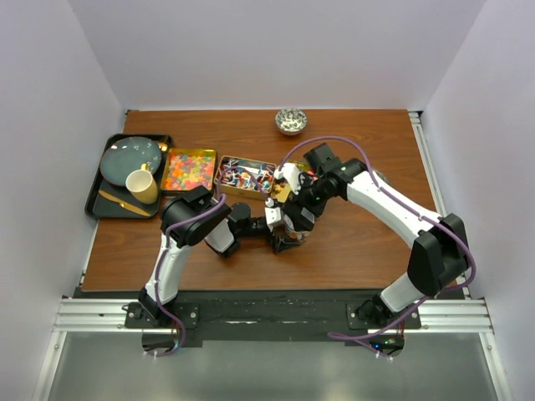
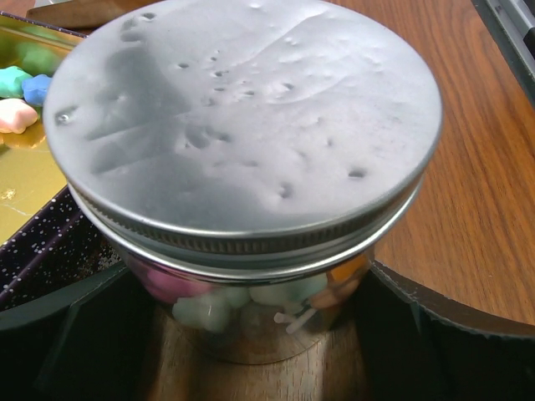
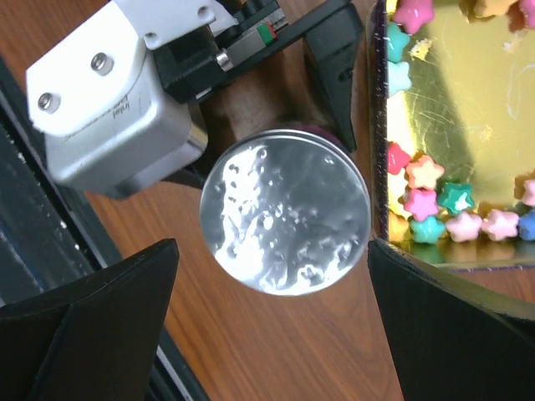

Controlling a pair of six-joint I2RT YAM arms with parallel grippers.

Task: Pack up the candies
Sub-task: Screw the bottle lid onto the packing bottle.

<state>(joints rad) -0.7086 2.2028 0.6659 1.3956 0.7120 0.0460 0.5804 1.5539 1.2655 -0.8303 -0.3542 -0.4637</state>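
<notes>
Wooden table (image 2: 476,209); jar's (image 2: 251,338) candies (image 2: 201,311) show below lid

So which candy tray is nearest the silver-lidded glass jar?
The gold tray of pastel star candies, right beside the jar; the gummy tray and wrapped-candy tray lie farther left.

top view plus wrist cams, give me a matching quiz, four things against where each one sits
Things:
1 lid
2 cup
3 bowl
4 star candies

Places:
A on the black tray
B in the gold tin
C on the jar
D alone near the table's far edge

Pairs: 1-C, 2-A, 3-D, 4-B
</notes>
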